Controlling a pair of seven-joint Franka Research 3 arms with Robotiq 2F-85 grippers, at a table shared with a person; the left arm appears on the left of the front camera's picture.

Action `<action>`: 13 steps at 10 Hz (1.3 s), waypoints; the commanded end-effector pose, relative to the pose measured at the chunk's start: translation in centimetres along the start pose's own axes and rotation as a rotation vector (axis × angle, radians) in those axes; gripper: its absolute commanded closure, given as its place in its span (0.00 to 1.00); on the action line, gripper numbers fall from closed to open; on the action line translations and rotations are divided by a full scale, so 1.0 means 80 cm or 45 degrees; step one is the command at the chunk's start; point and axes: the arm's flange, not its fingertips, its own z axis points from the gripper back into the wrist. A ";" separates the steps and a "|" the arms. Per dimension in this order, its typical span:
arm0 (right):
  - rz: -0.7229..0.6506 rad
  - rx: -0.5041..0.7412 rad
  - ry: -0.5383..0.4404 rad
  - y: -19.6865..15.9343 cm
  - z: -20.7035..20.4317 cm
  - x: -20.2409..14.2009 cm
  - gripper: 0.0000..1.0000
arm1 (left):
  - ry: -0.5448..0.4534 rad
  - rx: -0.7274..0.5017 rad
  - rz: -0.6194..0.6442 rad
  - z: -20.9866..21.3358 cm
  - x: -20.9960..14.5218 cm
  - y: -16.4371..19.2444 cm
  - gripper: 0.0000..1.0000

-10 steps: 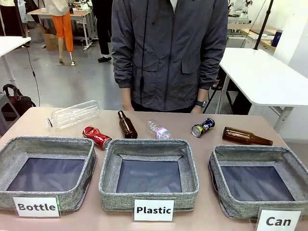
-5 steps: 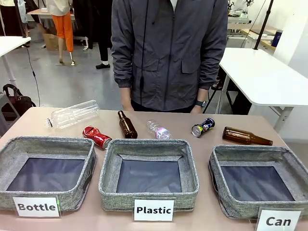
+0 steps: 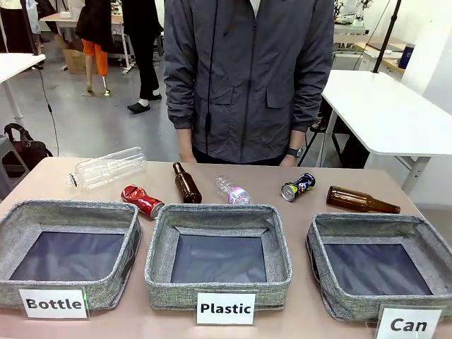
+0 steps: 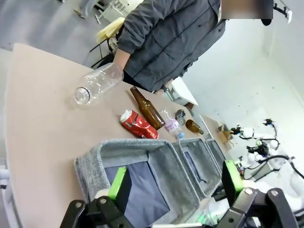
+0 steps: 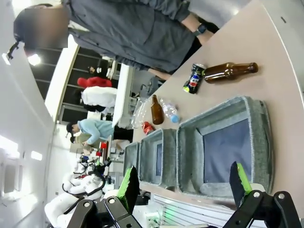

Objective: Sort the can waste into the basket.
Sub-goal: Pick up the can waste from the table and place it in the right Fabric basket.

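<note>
The can waste (image 3: 142,201) lies loose on the table (image 3: 42,185), and I read my dial off the front view with twelve toward the person (image 3: 247,78). The red can (image 3: 143,203) lies on its side at ten o'clock from the Plastic bin (image 3: 219,211), just beside that bin's far left corner and the far right corner of the Bottle bin (image 3: 67,206). The dark can (image 3: 297,186), with colourful print and a silver end facing me, sits at eleven o'clock from the basket (image 3: 367,220), apart from its rim. The basket, with the "Can" label (image 3: 408,324) on its front, stands at four o'clock from the table's middle and shows me bare dark lining.

Between the two cans lie a brown bottle (image 3: 186,183) and a small plastic bottle (image 3: 233,191). A second brown bottle (image 3: 360,200) lies at twelve o'clock of the basket, and a large clear bottle (image 3: 107,169) at twelve o'clock of the Bottle bin.

On my left wrist view the left gripper (image 4: 175,179) has its jaws wide apart above the bins, with nothing between the green pads. The right gripper (image 5: 184,180) is likewise spread and empty, high over the basket.
</note>
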 end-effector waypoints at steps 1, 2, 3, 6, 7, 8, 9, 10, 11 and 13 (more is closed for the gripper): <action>0.029 0.018 -0.014 -0.002 0.004 -0.001 0.00 | -0.024 0.001 -0.039 -0.003 0.002 -0.005 0.00; 0.029 0.018 -0.014 -0.002 0.004 -0.001 0.00 | -0.024 0.001 -0.039 -0.003 0.002 -0.005 0.00; 0.029 0.018 -0.014 -0.002 0.004 -0.001 0.00 | -0.024 0.001 -0.039 -0.003 0.002 -0.005 0.00; -0.002 -0.001 -0.006 -0.005 0.002 -0.005 0.00 | -0.024 0.001 -0.039 -0.003 0.002 -0.005 0.00; 0.149 -0.119 0.008 0.031 -0.018 -0.013 0.00 | -0.024 0.001 -0.039 -0.003 0.002 -0.005 0.00; 0.332 -0.144 0.043 0.073 -0.040 -0.015 0.00 | -0.024 0.001 -0.039 -0.003 0.002 -0.005 0.00; 0.438 -0.180 0.104 0.112 -0.066 -0.015 0.00 | -0.024 0.001 -0.039 -0.003 0.002 -0.005 0.00; 0.552 -0.276 0.170 0.153 -0.109 -0.013 0.00 | -0.024 0.001 -0.039 -0.003 0.002 -0.005 0.00; 0.750 -0.297 0.292 0.181 -0.150 -0.013 0.00 | -0.024 0.001 -0.039 -0.003 0.002 -0.005 0.00; 1.428 -0.460 0.664 0.210 -0.227 -0.010 0.00 | -0.024 0.001 -0.039 -0.003 0.002 -0.005 0.00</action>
